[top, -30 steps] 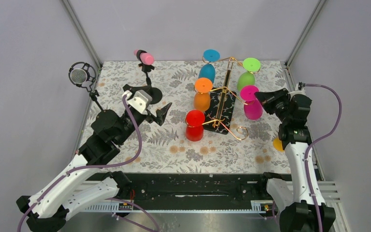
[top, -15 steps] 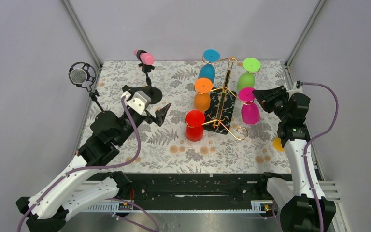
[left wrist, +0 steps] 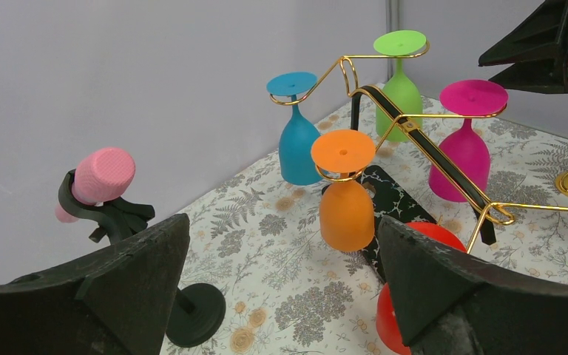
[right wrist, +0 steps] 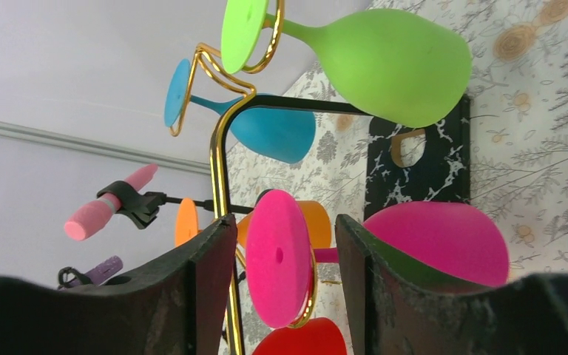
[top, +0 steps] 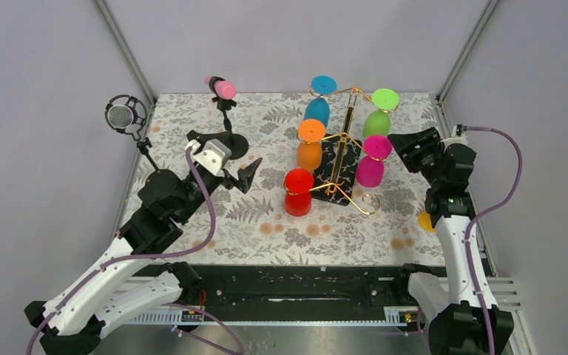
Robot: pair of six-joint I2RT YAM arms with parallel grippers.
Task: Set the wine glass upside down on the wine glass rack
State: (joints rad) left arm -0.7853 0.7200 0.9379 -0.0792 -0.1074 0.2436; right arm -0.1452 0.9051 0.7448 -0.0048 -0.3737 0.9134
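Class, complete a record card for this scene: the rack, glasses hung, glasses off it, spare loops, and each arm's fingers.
Rack: wine glass rack, gold wire, black speckled base
Hung upside down: blue glass, green glass, orange glass, pink glass, red glass
Off rack: yellow glass, partly hidden beside right arm
Spare loop: front loop, empty
Left fingers: open, empty
Right fingers: open, flanking pink glass's foot

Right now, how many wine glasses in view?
6. Five hang upside down on the rack: blue glass, green glass at back; orange glass, magenta glass mid; red glass in front. A yellow glass at the table's right edge, partly behind the right arm.
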